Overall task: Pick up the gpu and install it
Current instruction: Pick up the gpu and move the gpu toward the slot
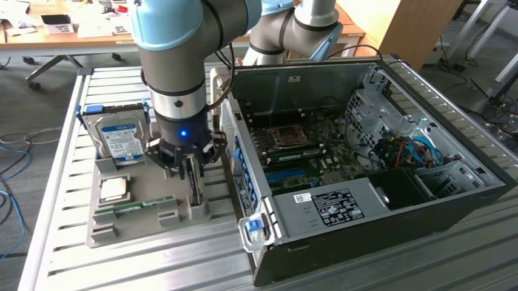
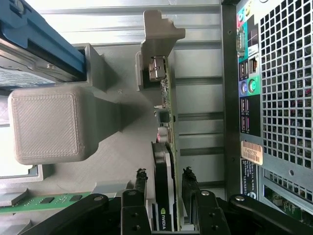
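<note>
Gripper [image 1: 193, 176] low over a gray printed holder [image 1: 121, 233] on a slatted metal table [image 1: 97, 273], at the end of the arm. Jaws partly spread, one finger [image 2: 141, 183] on each side of the gpu [image 2: 164, 200], with a thin gap on both sides in the wrist view; straddling the card, not clamped on it. Gpu upright on its long edge in a slot of the holder, black cooler face turned toward the hard drive [image 1: 120, 138], thin board edge turned toward the computer case [image 1: 453, 182]. Silver bracket end with its port at the far end of the card from the fingers, seated against a raised post of the holder. Hard drive, with blue-white label, upright in its own slot at the back of the holder. Processor [image 1: 113, 188] flat in a recess, green memory stick [image 1: 144, 204] lying just beside it. Holder to the exterior view's left of the case, just beside its rear panel of ports and perforated grille. Case on its side with the panel off, motherboard [image 1: 299, 151] exposed, labelled power supply [image 1: 340, 206] at the near corner.
</note>
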Tool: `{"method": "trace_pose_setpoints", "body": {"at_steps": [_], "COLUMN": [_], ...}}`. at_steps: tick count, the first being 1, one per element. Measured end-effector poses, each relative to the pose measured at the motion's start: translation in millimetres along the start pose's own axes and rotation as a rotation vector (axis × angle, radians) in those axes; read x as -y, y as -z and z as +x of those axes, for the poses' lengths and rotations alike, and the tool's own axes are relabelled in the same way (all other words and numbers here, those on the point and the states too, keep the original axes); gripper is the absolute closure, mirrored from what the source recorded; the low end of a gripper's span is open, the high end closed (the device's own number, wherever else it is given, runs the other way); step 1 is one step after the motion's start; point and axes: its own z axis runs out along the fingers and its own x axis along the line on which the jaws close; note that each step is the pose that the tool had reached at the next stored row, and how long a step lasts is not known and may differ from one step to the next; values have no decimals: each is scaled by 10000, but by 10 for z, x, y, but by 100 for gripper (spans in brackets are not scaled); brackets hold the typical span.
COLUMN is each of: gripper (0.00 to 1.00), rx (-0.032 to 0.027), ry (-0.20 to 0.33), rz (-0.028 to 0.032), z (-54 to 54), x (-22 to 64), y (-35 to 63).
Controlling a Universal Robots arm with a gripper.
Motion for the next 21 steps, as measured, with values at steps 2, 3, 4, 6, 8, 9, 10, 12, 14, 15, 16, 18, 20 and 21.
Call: {"method": "trace_pose_setpoints", "body": {"at_steps": [2, 3, 4, 6, 8, 9, 10, 12, 14, 15, 16, 18, 20, 21], "gripper": [57, 57, 57, 57, 57, 57, 57, 57, 57, 57, 58, 65, 65, 65], "rx": [1, 0, 0, 0, 0, 1, 0, 1, 0, 0, 1, 0, 1, 1], "ry": [-1, -2, -2, 0, -1, -1, 0, 0, 0, 0, 0, 0, 0, 0], "rz": [-1, 0, 0, 0, -1, -1, 0, 0, -1, -1, 0, 0, 0, 0], "z": [0, -1, -2, -4, -4, -4, -4, -5, -4, -4, -5, -5, -4, -4], "x": [0, 0, 0, 0, 0, 0, 0, 0, 0, 0, 0, 0, 0, 0], "y": [0, 0, 0, 0, 0, -1, 0, 0, 0, 0, 0, 0, 0, 0]}}
